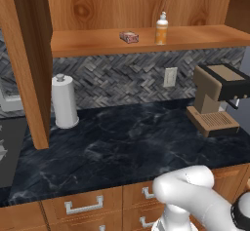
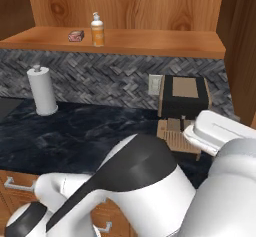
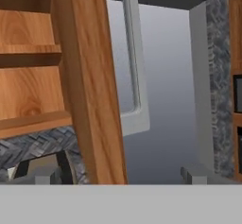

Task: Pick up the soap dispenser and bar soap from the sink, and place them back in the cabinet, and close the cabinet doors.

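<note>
**Closing the cabinet doors: stock on the shelf, one door leaf in front of the hand**

Listing what we find. Soap dispenser (image 1: 161, 28): standing upright on the cabinet (image 1: 146, 39) shelf, long axis vertical, white pump top uppermost; which way the nozzle points we cannot tell. Bar soap (image 1: 129, 37): lying flat just to the left of the bottle, near it but apart, long axis roughly along the shelf edge. We judge both items already stored, so what remains is the doors.

Cabinet door (image 3: 90, 81): a tall wooden leaf standing open, seen edge-on in the hand view, long axis vertical, with the window behind it to the right. We judge it stiff, fairly heavy for its hinge, and smooth on its faces, so a pinch on the flat panel would slip. We would push on the broad face near the free edge. Its handle we cannot make out here.

Gripper (image 3: 120, 173): jaws wide apart and holding nothing, tips either side of the door's lower edge.

Counter (image 1: 127, 142): carries a paper-towel roll (image 1: 64, 101) at left and a coffee machine (image 1: 216, 101) at right.
</note>
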Robot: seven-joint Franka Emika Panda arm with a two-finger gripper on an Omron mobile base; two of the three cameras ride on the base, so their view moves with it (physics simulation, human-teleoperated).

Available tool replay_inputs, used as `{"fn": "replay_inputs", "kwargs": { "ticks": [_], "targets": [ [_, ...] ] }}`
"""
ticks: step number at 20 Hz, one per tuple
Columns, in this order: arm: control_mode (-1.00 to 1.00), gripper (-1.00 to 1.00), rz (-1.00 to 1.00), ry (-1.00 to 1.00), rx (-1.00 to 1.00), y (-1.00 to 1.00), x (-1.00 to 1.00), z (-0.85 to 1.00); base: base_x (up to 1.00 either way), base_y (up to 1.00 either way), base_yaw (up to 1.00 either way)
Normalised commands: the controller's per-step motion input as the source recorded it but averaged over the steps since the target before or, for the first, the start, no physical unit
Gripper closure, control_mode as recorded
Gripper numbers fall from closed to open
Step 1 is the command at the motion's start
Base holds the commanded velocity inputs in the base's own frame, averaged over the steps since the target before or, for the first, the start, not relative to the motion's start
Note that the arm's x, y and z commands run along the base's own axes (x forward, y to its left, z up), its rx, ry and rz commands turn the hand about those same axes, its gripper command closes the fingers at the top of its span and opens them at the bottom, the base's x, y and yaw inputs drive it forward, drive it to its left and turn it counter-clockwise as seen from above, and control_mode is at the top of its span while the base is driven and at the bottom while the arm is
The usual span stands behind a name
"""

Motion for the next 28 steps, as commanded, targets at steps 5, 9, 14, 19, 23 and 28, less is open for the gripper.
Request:
{"fn": "replay_inputs", "kwargs": {
  "ticks": [5,9,14,19,23,28],
  "targets": [
    [-1.0,-1.0,0.17,0.0,0.0,-0.09,0.0,0.0,0.0,0.0,0.0],
    [-1.0,-1.0,0.16,0.0,0.0,-0.01,0.0,0.0,0.0,0.0,0.0],
    [-1.0,-1.0,0.1,0.0,0.0,0.07,0.03,0.0,0.0,0.0,0.0],
    [-1.0,-1.0,0.05,0.0,0.0,0.23,0.14,0.0,0.0,0.0,0.0],
    [-1.0,-1.0,0.04,0.0,0.0,0.34,0.24,0.0,0.0,0.0,0.0],
    [-1.0,-1.0,0.04,0.0,0.0,0.32,0.22,0.0,0.0,0.0,0.0]
  ]
}}
